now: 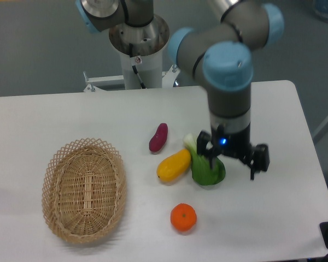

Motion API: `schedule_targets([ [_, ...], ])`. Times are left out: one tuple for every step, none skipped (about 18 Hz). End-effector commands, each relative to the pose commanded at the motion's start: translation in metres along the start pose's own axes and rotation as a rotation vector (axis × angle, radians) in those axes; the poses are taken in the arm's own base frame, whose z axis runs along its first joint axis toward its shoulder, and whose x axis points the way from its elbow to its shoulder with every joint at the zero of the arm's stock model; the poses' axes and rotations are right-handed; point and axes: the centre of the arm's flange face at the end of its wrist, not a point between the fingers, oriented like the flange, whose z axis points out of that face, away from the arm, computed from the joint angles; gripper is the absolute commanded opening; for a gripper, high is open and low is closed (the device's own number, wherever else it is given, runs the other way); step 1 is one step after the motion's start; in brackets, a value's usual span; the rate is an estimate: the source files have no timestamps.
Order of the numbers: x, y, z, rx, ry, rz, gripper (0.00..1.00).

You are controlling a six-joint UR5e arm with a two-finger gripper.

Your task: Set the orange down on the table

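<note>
The orange [183, 217] rests alone on the white table [54, 117], near the front edge and right of the basket. My gripper [233, 162] hangs well above and to the right of it, over the green vegetable. Its fingers [259, 161] stand spread apart with nothing between them.
An oval wicker basket [83, 189] lies at the left. A yellow oblong fruit [173, 165], a green leafy vegetable [208, 169] and a purple oblong vegetable [158, 137] sit in the middle. The arm's pedestal [138, 41] stands behind the table.
</note>
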Motion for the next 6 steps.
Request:
schedule_targets([
  [0.0001,0.0013,-0.0014,-0.002,0.003,0.009,1.00],
  [0.0004,0.0016,-0.0022,-0.004,0.003,0.017,1.00],
  [0.0002,0.0023,-0.0031,-0.002,0.005,0.016,1.00],
  [0.0003,0.0021,-0.0031,0.000,0.005,0.016,1.00],
  [0.0003,0.0021,-0.0031,0.000,0.005,0.016,1.00],
  [0.0003,0.0021,-0.0031,0.000,0.005,0.016,1.00],
])
